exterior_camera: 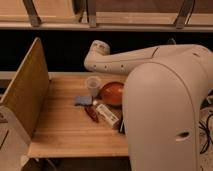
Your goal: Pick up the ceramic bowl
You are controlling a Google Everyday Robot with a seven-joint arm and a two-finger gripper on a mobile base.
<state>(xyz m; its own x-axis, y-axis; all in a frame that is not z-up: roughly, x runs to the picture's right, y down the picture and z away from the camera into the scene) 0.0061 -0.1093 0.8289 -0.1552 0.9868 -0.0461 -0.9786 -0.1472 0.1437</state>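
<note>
The ceramic bowl (112,92) is round, glossy and orange-brown. It sits on the wooden table (60,131) right of the middle, and its right side is hidden behind my white arm (165,105). The arm's upper link reaches left to a joint (99,50) above and behind the bowl. My gripper is in view at the left end of the arm's upper link.
A small translucent plastic cup (93,85) stands just left of the bowl. A blue flat object (83,101), a red item (91,113) and a white bottle lying down (108,114) are in front of it. A tall wooden panel (26,90) borders the table's left side.
</note>
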